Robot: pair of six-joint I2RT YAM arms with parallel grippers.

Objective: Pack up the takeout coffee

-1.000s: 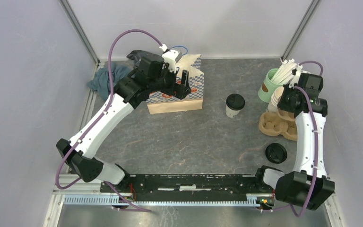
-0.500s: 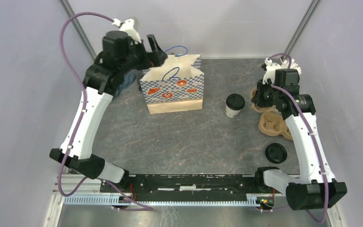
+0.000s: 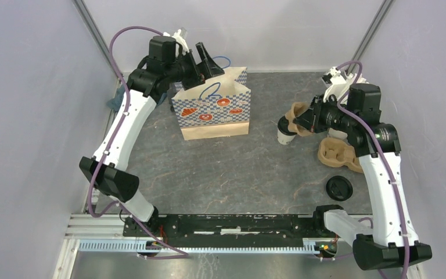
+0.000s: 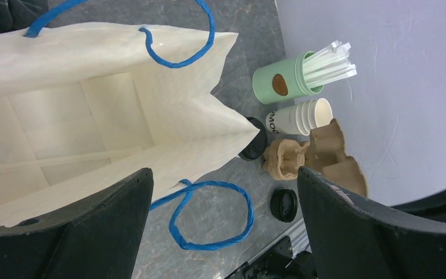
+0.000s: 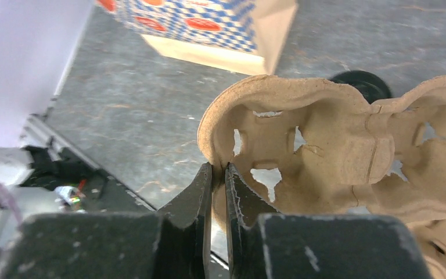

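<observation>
The takeout coffee (image 3: 284,132), a cream cup with a black lid, stands upright on the table right of the checked paper bag (image 3: 212,109). My right gripper (image 3: 309,116) is shut on the rim of a brown pulp cup carrier (image 3: 297,115) and holds it in the air, overlapping the cup's right side. In the right wrist view the gripper (image 5: 219,170) pinches the carrier (image 5: 325,151), with the cup's lid (image 5: 361,84) behind it. My left gripper (image 3: 203,63) is open above the bag's rear rim. In the left wrist view (image 4: 223,174) it looks into the empty bag (image 4: 87,116).
A second pulp carrier (image 3: 340,154) lies at the right. A loose black lid (image 3: 339,189) lies nearer the front. A mint cup of straws (image 4: 284,84) and a stack of lidless cups (image 4: 299,119) stand at the back right. A teal cloth (image 3: 115,102) lies behind the left arm.
My right gripper has lifted a carrier off the pile and carried it left to the coffee cup. My left gripper has risen off the bag's front and now hovers over its rear rim.
</observation>
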